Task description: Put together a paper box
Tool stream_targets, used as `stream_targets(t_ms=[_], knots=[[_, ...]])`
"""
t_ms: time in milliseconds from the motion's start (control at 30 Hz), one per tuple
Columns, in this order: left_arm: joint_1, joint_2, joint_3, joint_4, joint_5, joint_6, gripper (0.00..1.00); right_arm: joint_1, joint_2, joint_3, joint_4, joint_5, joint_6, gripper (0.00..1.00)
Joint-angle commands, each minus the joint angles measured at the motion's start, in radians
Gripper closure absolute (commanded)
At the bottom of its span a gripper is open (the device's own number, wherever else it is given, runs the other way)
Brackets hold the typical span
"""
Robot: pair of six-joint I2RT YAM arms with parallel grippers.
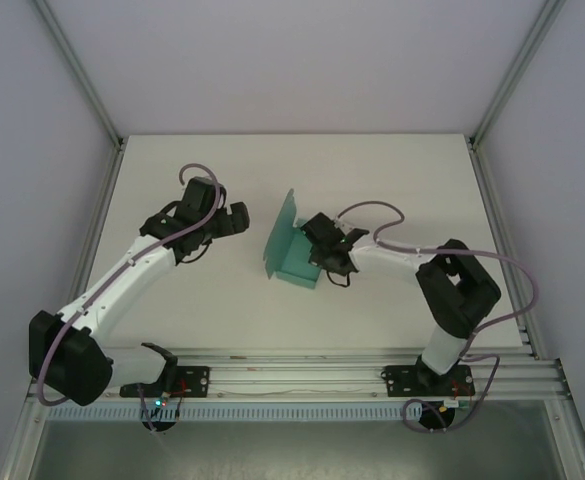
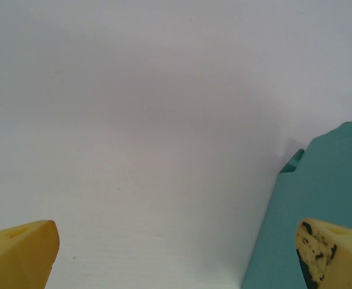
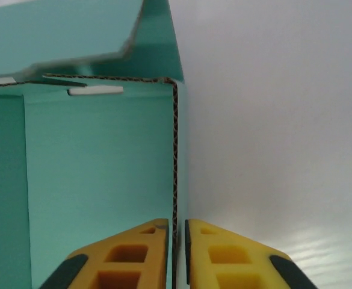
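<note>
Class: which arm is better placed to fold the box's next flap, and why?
Probably left: the left gripper hangs open beside the paper box, while the right gripper pinches its wall.

Seen from overhead, the left arm (image 1: 122, 285) at lower left and the right arm (image 1: 457, 295) at lower right have white link shells with bulky black joint housings. Each trails a looping mauve-grey cable (image 1: 372, 210) and stands on a black base plate (image 1: 187, 380) with small red marks. The left tool (image 1: 234, 218) and right tool (image 1: 319, 255) are black. Close up, the left fingers (image 2: 19, 253) are yellow wedges, one flecked black, and the right fingers (image 3: 133, 259) are yellow with square pockets and dark corners.
</note>
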Motion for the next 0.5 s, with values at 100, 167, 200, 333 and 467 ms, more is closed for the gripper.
stream_targets(t_ms=[100, 167, 200, 333, 467], knots=[[0.008, -0.004, 0.000, 0.025, 0.010, 0.029, 0.00, 0.064, -0.019, 0.034, 0.084, 0.014, 0.122, 0.53], [0.010, -0.020, -0.012, 0.015, -0.003, 0.027, 0.00, 0.064, -0.074, 0.021, 0.053, 0.052, 0.062, 0.51], [0.012, -0.033, -0.020, 0.013, -0.003, 0.026, 0.00, 0.064, -0.104, 0.016, 0.025, 0.086, 0.029, 0.48], [0.012, -0.120, -0.089, 0.047, 0.023, 0.029, 0.00, 0.051, -0.211, -0.004, -0.067, 0.221, -0.134, 0.33], [0.012, -0.289, -0.223, 0.158, 0.119, 0.055, 0.00, -0.002, -0.309, -0.049, -0.050, 0.238, -0.221, 0.08]])
